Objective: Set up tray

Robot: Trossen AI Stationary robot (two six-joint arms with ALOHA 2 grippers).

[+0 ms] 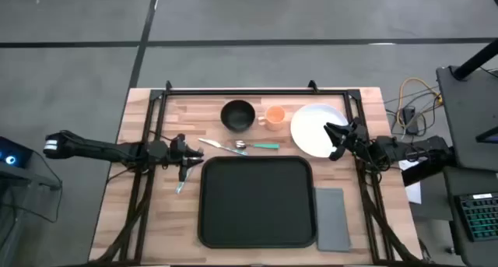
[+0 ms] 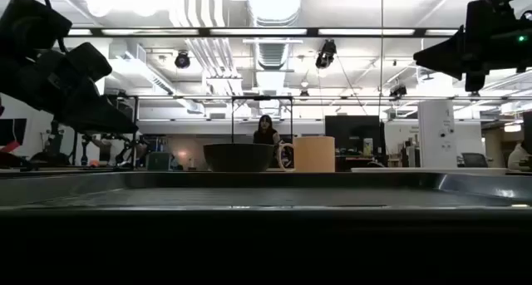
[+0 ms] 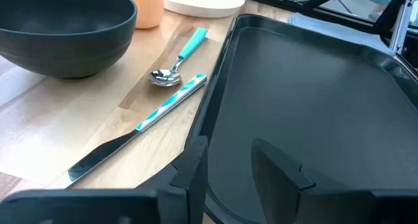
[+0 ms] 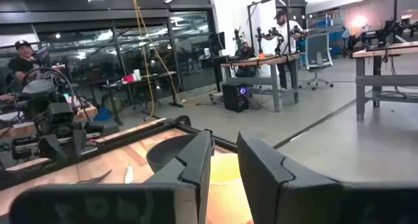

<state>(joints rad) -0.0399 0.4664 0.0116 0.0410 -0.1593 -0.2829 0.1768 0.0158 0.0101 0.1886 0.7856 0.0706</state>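
Note:
The large black tray [image 1: 257, 205] lies at the table's near middle, and in the left wrist view its bare floor [image 3: 313, 87] fills the right side. My left gripper [image 1: 189, 156] hangs open by the tray's far left corner, with its fingers [image 3: 196, 164] over the rim, raised clear in the low view. My right gripper [image 1: 336, 140] is open and raised above the white plate [image 1: 315, 131]. Its wrist view [image 4: 225, 165] looks level over the cup toward the room.
Along the far side stand a dark bowl [image 1: 237, 115] and an orange cup [image 1: 274, 117]. A teal-handled knife [image 3: 163, 110] and spoon [image 3: 173, 67] lie between the bowl and the tray. A silver utensil [image 1: 180, 185] lies left of the tray. A grey napkin [image 1: 333, 219] lies right of it.

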